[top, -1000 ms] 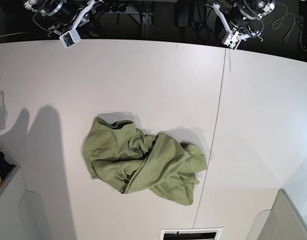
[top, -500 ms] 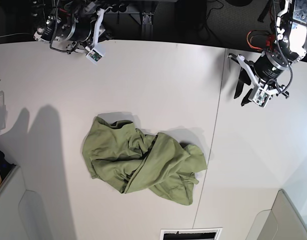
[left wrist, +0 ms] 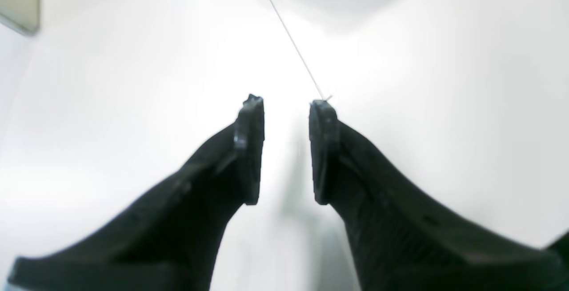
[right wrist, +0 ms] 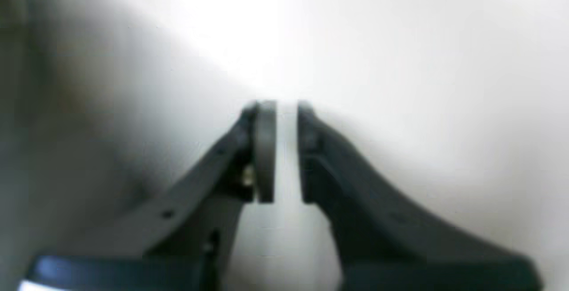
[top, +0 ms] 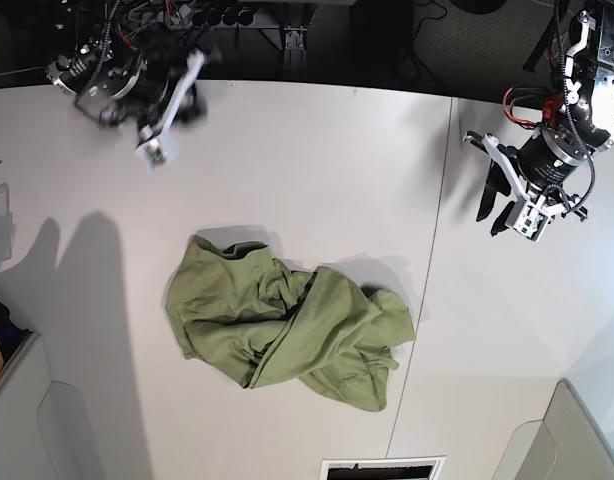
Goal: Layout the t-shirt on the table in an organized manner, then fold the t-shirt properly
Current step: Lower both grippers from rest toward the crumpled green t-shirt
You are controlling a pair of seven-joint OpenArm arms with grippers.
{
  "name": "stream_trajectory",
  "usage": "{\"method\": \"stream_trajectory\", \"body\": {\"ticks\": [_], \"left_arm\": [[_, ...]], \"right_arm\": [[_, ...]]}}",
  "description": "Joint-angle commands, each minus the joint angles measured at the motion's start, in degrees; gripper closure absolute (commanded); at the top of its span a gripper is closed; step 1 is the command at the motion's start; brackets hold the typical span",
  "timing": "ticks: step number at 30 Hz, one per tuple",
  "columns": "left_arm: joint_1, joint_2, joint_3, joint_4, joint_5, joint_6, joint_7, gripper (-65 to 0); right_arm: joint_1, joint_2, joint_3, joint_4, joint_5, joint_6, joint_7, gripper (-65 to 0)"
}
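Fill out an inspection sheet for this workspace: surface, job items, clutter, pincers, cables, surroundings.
Surface: white table, thin dark seam running across it.
Job's things: olive t-shirt lies crumpled in a heap, not laid out, touched by neither arm.
Clutter: nothing seen on the tabletop.
Grippers: left pincer open, empty, above bare table near the seam; right pincer narrowly parted, empty, blurred.
Cables: red and black wiring by the left arm; dark cables behind the far edge.
Surroundings: grey bins at the near corners; a vent at the near edge.
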Motion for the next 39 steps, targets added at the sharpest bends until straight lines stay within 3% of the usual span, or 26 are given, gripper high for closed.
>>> {"method": "stream_trajectory", "body": {"ticks": [1, 9, 25, 27, 33, 39], "left_arm": [[-0.48, -0.9, -0.44, 0.9, -0.24, -0.46, -0.94, -20.3], [0.61, -0.9, -0.44, 0.9, -2.1, -1.46, -0.33, -20.3], [1.4, -0.9, -0.44, 0.9, -2.38, -1.9, -0.35, -20.3], [1.38, -0.9, -0.44, 0.9, -2.38, -1.9, -0.39, -20.3], [1.38, -0.87, -0.44, 0.9, -2.38, -1.9, -1.25, -20.3], [1.4, -0.9, -0.44, 0.9, -2.38, -1.9, -1.64, -20.3]], "right_arm": [[-0.59, 0.61, 0.24, 2.71, -0.13, 2.05, -4.9, -9.5], [-11.74, 0.66, 1.44, 12.57, -0.11, 2.82, -5.86, -9.5], [-10.05, 0.66, 2.38, 13.94, -0.22, 2.8, -2.6, -9.7], [-9.44, 0.63, 2.38, 13.92, -0.9, 2.78, -1.99, -13.5], [-3.41, 0.61, 2.38, 13.6, -4.0, 2.69, 1.62, -37.6], [2.6, 0.61, 2.38, 12.57, -6.6, 2.62, 1.62, -38.5]]}}
